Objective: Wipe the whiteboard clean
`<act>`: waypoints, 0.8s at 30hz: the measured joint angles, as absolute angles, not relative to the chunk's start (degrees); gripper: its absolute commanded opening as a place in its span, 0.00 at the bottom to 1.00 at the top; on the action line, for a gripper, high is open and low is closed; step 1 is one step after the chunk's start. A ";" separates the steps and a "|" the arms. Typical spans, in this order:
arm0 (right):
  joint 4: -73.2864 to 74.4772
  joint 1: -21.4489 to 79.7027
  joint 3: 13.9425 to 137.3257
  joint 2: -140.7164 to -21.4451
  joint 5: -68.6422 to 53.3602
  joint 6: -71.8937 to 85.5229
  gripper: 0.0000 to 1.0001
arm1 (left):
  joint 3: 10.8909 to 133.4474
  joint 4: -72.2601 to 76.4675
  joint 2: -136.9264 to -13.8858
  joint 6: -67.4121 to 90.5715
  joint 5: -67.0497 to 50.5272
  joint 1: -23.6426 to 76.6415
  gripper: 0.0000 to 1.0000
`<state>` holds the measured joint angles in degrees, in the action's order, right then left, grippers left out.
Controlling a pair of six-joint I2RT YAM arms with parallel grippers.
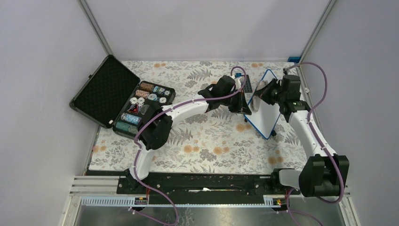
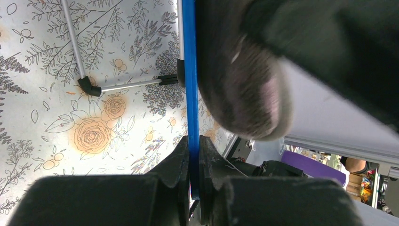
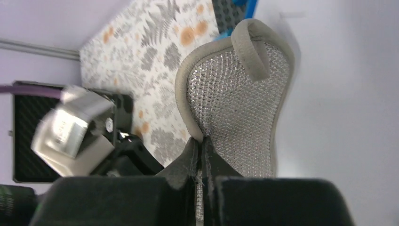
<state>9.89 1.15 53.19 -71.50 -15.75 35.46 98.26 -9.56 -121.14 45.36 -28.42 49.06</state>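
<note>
Left end effector (image 2: 194,143) clamps whiteboard (image 1: 265,113) by its blue edge, holding it tilted up so right end effector (image 3: 202,143), pinching mesh pad (image 3: 235,103), can wipe its face

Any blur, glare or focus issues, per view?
Top external: evenly lit, sharp, no glare on the whiteboard. Left wrist: blue frame in the left gripper sharp, but a dark blob near the lens is out of focus. Right wrist: pad mesh in the right gripper crisp with small glints; a grey block at left is smeared.
</note>
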 measured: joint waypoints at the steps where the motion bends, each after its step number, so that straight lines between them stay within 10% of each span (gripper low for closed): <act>1: 9.06 1.34 54.33 -71.77 -15.79 35.81 0.00 | 98.24 -9.52 -121.14 45.39 -28.42 49.06 0.00; 13: 6.66 -13.10 59.22 -90.98 -17.52 39.86 0.00 | 98.08 -9.32 -121.12 46.44 -27.90 49.06 0.00; 24: 12.58 -5.37 68.49 -91.74 -13.08 36.27 0.00 | 98.08 -9.63 -121.12 47.00 -27.57 49.17 0.00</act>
